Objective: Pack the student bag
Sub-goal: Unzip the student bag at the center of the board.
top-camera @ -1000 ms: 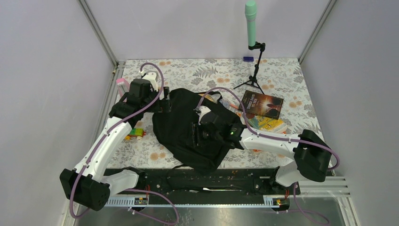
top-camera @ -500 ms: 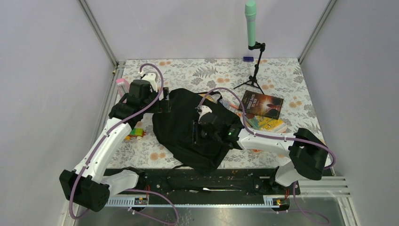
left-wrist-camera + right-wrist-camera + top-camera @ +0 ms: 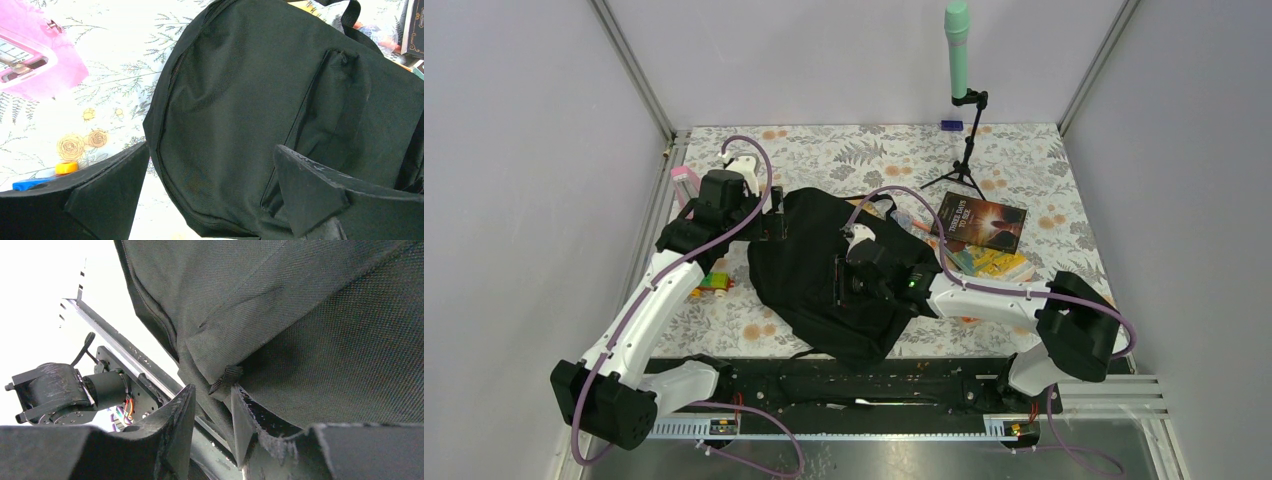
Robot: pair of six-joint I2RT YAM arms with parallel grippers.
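The flower-printed surface (image 3: 844, 150) carries the large soft black fabric student bag (image 3: 809, 270), which lies slumped flat near the middle, its lower end close to the near rail. The bag has not shifted over the last second.

What has changed is on the right. The right arm has edged a little leftward over the bag, and the right claw (image 3: 212, 395) has been narrowing. In the right wrist view its fingers now stand close together with a fold of the bag's black fabric running down between them, and a small black ribbed zip pull (image 3: 225, 379) sits just above the gap. I cannot tell whether the fingers have pinched the fold yet or are just short of it.

The left arm has stayed put. The left claw (image 3: 210, 160) is spread wide and released, hovering at the bag's far-left edge and holding nothing.

This looks like the opening step — taking hold at the zip so the bag can be unzipped. Nothing appears packed. The dark glossy hardcover book (image 3: 982, 222) lies to the right of the bag, and the translucent pink plastic case (image 3: 35, 65) lies to its left. If the fold slips free, the pull will need to be found again.
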